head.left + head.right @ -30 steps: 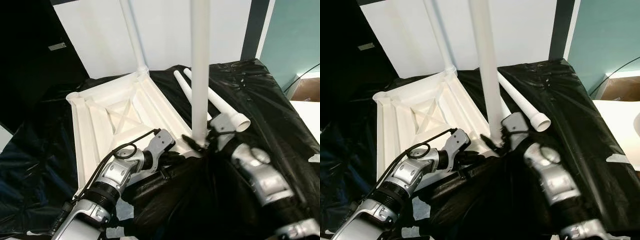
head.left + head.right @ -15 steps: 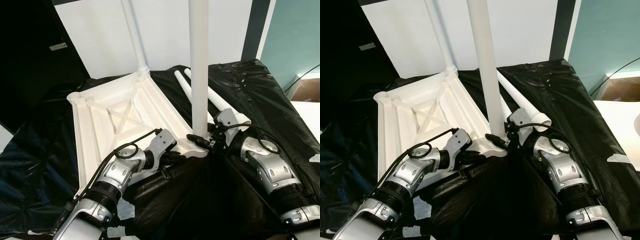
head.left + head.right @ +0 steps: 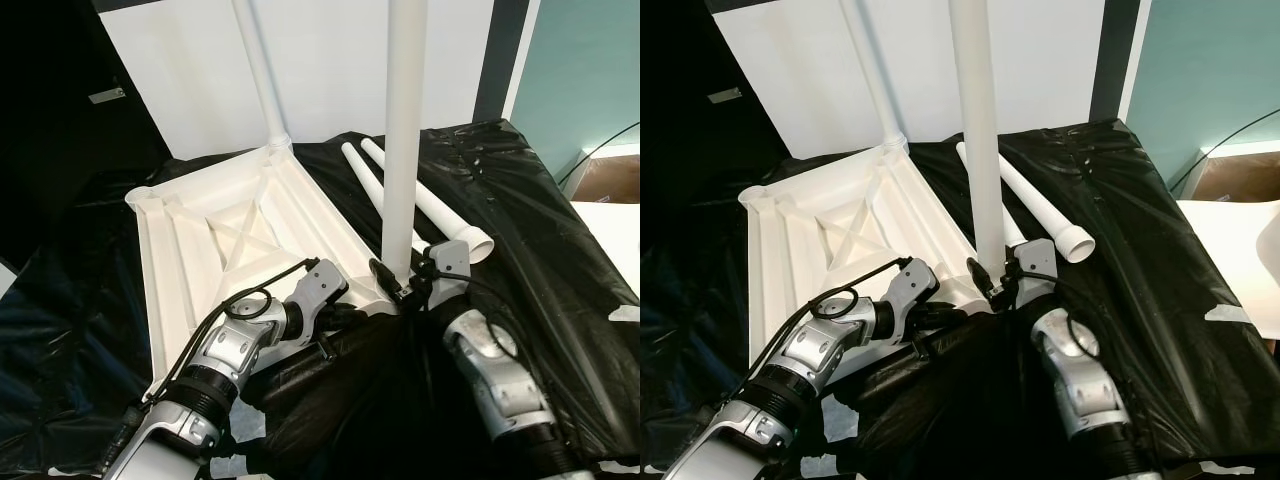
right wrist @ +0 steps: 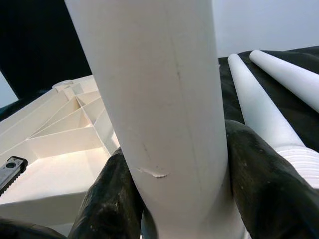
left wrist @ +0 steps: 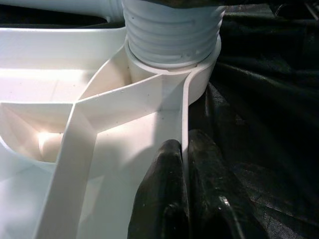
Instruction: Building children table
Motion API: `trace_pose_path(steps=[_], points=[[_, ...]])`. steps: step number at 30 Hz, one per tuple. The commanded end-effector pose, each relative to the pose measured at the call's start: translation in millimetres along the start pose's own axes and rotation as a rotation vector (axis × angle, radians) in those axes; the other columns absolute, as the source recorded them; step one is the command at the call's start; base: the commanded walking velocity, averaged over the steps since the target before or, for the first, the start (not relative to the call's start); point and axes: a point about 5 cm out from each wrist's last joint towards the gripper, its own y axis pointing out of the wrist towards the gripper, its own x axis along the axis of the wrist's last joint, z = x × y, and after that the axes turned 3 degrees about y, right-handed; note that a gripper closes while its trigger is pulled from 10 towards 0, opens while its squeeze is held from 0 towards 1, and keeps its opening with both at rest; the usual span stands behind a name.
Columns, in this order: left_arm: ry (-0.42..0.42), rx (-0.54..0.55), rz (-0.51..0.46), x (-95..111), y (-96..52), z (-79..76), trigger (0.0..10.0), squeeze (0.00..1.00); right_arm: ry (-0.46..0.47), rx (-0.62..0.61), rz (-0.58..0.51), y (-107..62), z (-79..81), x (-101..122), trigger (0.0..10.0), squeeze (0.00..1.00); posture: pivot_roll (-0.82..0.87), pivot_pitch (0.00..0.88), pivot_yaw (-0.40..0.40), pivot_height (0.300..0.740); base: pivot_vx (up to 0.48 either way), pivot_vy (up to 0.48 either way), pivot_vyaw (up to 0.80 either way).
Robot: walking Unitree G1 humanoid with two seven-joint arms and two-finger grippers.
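A white plastic tabletop (image 3: 215,240) lies upside down on black sheeting, ribbed underside up. One white leg (image 3: 258,70) stands in its far corner socket. A second white leg (image 3: 404,130) stands upright in the near right corner socket (image 5: 172,55). My right gripper (image 3: 400,285) is shut on this leg near its base, with its fingers (image 4: 112,199) on both sides of the tube. My left gripper (image 5: 184,164) is shut on the tabletop's thin rim just beside that socket. Two loose white legs (image 3: 425,205) lie side by side on the sheeting behind.
Black plastic sheeting (image 3: 530,200) covers the work surface and bunches up between my arms at the front. A white wall panel (image 3: 330,60) stands behind. A cardboard box (image 3: 608,175) and a white surface (image 3: 615,235) are at the far right.
The right forearm has rolled and swung while its gripper stayed at the base of the upright leg. The view has shifted slightly. The left gripper has kept its hold on the rim.
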Motion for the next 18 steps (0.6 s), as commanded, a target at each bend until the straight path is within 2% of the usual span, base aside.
trace_pose_path(steps=[1, 2, 3, 4, 5, 8, 9, 10, 11, 16, 18], points=[[-0.099, -0.066, 0.033, -22, 4.2, -12.2, 0.0, 0.00, 0.060, -0.019, 0.012, 0.7, 5.7, -7, 0.0, 0.00, -0.06, 0.000, 0.125, 0.740, 0.000, 0.000, 0.00], [-0.100, -0.068, 0.033, -22, 4.3, -12.3, 0.0, 0.00, 0.035, -0.030, 0.012, 2.0, 2.9, -6, 6.8, 0.00, -0.06, 0.000, 0.125, 0.740, 0.000, 0.000, 0.00], [-0.100, -0.067, 0.035, -22, 4.4, -12.2, 1.4, 0.00, -0.006, -0.009, 0.028, 3.9, 1.0, -6, 10.0, 0.00, -0.06, 0.000, 0.125, 0.740, 0.000, 0.000, 0.00], [-0.100, -0.067, 0.035, -22, 4.4, -12.2, 1.4, 0.00, -0.006, -0.009, 0.028, 3.9, 1.0, -6, 10.0, 0.00, -0.06, 0.000, 0.125, 0.740, 0.000, 0.000, 0.00], [-0.098, -0.057, 0.041, -23, 4.7, -11.5, 10.0, 0.00, -0.002, 0.032, 0.032, 3.8, 1.0, -6, 10.0, 0.99, -0.06, 0.000, 0.125, 0.740, 0.000, 0.000, 0.00], [-0.097, -0.050, 0.045, -23, 5.0, -11.0, 10.0, 0.00, 0.004, 0.061, 0.033, 3.6, 1.1, -6, 10.0, 0.99, -0.06, 0.000, 0.125, 0.740, 0.000, 0.000, 0.00], [-0.097, -0.045, 0.048, -23, 5.7, -10.9, 10.0, 0.00, 0.001, 0.125, 0.042, 3.9, -0.5, -5, 10.0, 1.00, -0.06, 0.000, 0.118, 0.740, 0.000, 0.000, 0.00], [-0.096, -0.041, 0.050, -24, 6.5, -11.0, 10.0, 0.00, -0.014, 0.188, 0.048, 4.7, -4.5, -3, 10.0, 0.95, -0.06, 0.000, 0.118, 0.740, 0.000, 0.000, 0.00], [-0.096, -0.040, 0.051, -24, 7.2, -11.2, 10.0, 0.00, -0.027, 0.233, 0.057, 5.8, -9.2, -2, 10.0, 0.00, -0.07, 0.000, 0.116, 0.740, 0.000, 0.000, 0.00], [-0.092, -0.037, 0.054, -24, 8.0, -11.4, 10.0, 0.00, -0.065, 0.298, 0.066, 7.8, -18.3, 3, 10.0, 0.00, -0.07, 0.000, 0.111, 0.740, 0.000, 0.000, 0.00], [-0.091, -0.032, 0.055, -24, 8.2, -11.2, 10.0, 0.00, -0.108, 0.387, 0.086, 10.3, -26.6, 9, 10.0, 0.00, -0.06, 0.000, 0.108, 0.740, 0.000, 0.000, 0.00]])
